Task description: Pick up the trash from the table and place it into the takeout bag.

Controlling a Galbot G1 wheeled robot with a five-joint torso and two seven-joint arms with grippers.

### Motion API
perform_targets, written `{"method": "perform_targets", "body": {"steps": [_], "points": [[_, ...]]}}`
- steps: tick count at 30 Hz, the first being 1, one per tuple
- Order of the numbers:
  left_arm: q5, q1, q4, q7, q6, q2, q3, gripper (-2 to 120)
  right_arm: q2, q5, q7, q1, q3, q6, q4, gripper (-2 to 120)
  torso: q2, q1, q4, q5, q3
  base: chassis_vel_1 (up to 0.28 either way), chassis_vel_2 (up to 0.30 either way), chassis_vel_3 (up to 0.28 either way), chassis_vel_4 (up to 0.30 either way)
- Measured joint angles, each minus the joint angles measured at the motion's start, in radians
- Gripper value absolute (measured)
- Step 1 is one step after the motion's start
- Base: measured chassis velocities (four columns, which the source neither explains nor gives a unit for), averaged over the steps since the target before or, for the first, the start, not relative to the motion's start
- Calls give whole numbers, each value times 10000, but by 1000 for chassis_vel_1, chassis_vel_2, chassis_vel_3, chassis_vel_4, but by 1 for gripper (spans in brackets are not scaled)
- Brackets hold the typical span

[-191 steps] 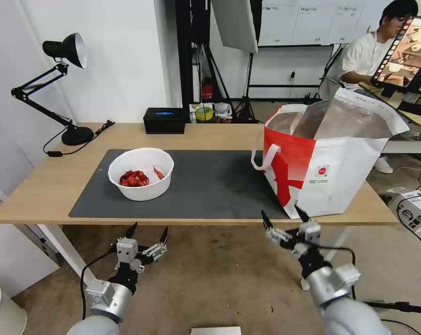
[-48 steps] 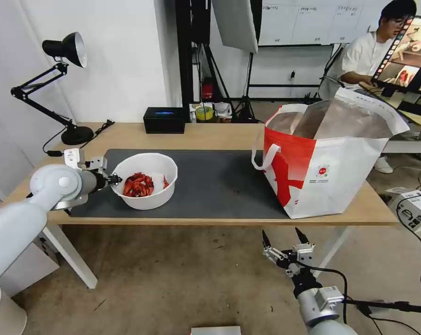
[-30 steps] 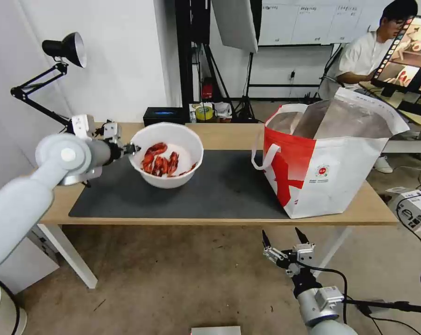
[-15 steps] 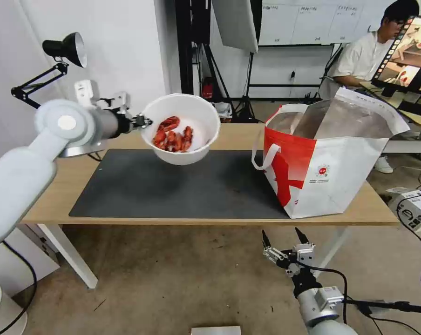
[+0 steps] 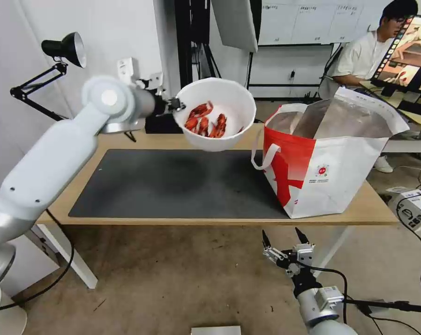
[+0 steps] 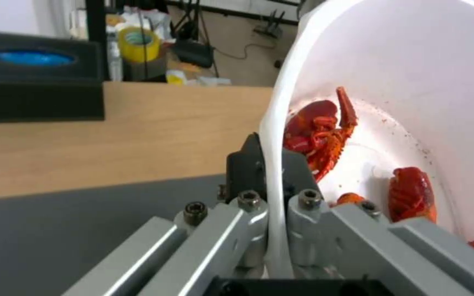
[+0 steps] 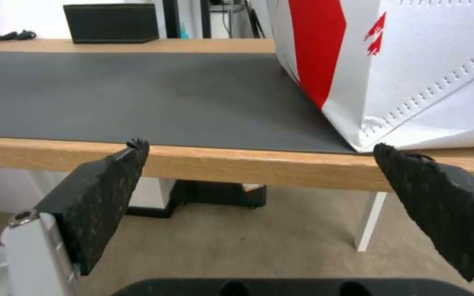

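Observation:
A white round bowl (image 5: 216, 116) holding red crayfish shells (image 5: 205, 122) hangs in the air above the table (image 5: 126, 139), tilted, just left of the takeout bag (image 5: 329, 156). My left gripper (image 5: 175, 104) is shut on the bowl's rim; the left wrist view has the rim (image 6: 275, 172) pinched between the fingers, with the shells (image 6: 319, 135) inside. The red-and-white bag stands open on the table's right end, its silver lining showing. My right gripper (image 5: 286, 240) hangs open below the table's front edge, with the bag's lower corner (image 7: 391, 82) ahead of it.
A dark grey mat (image 5: 173, 181) covers the table's middle. A black tissue box (image 6: 34, 76) sits at the back edge, behind the left arm. A black desk lamp (image 5: 57, 56) stands at the back left. A person sits at a desk behind the bag.
My left gripper has lifted the bowl off the mat and carried it up and rightward toward the bag. The right arm has moved down a little.

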Motion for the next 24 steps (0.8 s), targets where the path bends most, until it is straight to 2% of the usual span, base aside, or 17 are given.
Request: {"method": "perform_targets", "body": {"steps": [4, 8, 9, 14, 16, 19, 20, 22, 24], "points": [[-12, -368, 247, -9, -9, -357, 107, 0, 0, 0, 0, 0, 0, 0, 1, 100, 2, -1, -1, 1, 0, 0, 0, 0, 0], [-12, -368, 247, -9, -9, -357, 107, 0, 0, 0, 0, 0, 0, 0, 1, 100, 2, -1, -1, 1, 0, 0, 0, 0, 0], [-17, -673, 542, -61, -27, -878, 188, 0, 0, 0, 0, 0, 0, 0, 0, 100, 2, 0, 1, 1, 0, 0, 0, 0, 0], [13, -999, 994, -126, -116, -1580, 463, 0, 0, 0, 0, 0, 0, 0, 1, 100, 2, 0, 0, 1, 0, 0, 0, 0, 0], [17, -1040, 1043, -129, -134, -1648, 514, 0, 0, 0, 0, 0, 0, 0, 0, 100, 2, 0, 0, 2, 0, 0, 0, 0, 0], [75, -1622, 1902, -184, -210, -2600, 968, 0, 0, 0, 0, 0, 0, 0, 0, 100, 2, 0, 0, 2, 0, 0, 0, 0, 0], [75, -1622, 1902, -184, -210, -2600, 968, 0, 0, 0, 0, 0, 0, 0, 0, 100, 2, 0, 0, 2, 0, 0, 0, 0, 0], [162, -1833, 2373, -207, -217, -3135, 1104, 0, 0, 0, 0, 0, 0, 0, 0, 100, 1, 0, -3, 3, 0, 0, 0, 0, 0], [242, -1912, 2587, -207, -220, -3364, 1172, 0, 0, 0, 0, 0, 0, 0, 1, 100, 2, 0, -3, 4, 0, 0, 0, 0, 0]]}}
